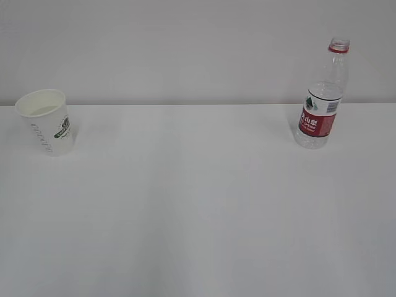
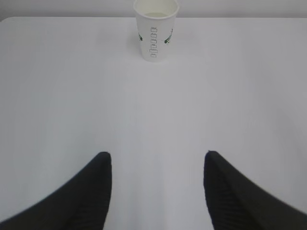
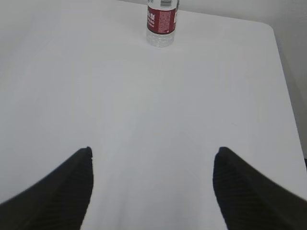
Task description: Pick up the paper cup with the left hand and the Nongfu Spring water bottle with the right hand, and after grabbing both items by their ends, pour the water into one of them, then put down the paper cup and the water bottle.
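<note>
The white paper cup (image 1: 47, 122) with a dark green logo stands upright at the far left of the white table; the left wrist view shows the paper cup (image 2: 155, 29) far ahead, dead centre. My left gripper (image 2: 157, 155) is open over bare table, well short of it. The uncapped Nongfu Spring water bottle (image 1: 322, 99) with its red label stands upright at the far right, water up to above its label. In the right wrist view the bottle (image 3: 162, 24) is far ahead, its top cut off. My right gripper (image 3: 152, 151) is open and empty. Neither arm shows in the exterior view.
The white table (image 1: 198, 204) runs back to a pale wall. Its right edge and rounded far corner (image 3: 283, 81) show in the right wrist view, a short way right of the bottle.
</note>
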Available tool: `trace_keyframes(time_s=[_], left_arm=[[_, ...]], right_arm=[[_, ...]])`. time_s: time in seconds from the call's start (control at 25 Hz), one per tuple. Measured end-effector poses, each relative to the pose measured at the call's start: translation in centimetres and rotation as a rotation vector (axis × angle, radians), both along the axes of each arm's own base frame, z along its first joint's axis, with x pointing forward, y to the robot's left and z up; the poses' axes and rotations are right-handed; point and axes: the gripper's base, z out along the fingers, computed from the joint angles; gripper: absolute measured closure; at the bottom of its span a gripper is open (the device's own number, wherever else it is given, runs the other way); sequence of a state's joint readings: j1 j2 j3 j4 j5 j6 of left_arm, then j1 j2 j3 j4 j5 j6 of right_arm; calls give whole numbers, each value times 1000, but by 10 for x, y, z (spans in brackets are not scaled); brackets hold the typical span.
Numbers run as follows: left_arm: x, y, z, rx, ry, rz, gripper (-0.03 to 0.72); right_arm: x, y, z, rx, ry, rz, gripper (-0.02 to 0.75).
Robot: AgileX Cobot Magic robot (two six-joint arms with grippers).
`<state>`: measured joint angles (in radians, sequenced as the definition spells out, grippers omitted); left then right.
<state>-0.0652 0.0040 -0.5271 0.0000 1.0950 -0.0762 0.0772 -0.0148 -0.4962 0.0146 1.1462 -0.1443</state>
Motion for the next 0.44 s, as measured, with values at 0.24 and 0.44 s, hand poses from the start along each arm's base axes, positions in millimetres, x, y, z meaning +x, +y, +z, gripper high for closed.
trace_keyframes(time_s=[0.24, 0.44], left_arm=[[0, 0, 0, 0, 0, 0, 246], [0, 0, 0, 0, 0, 0, 246]], right_arm=[[0, 0, 0, 0, 0, 0, 150], [0, 0, 0, 0, 0, 0, 150]])
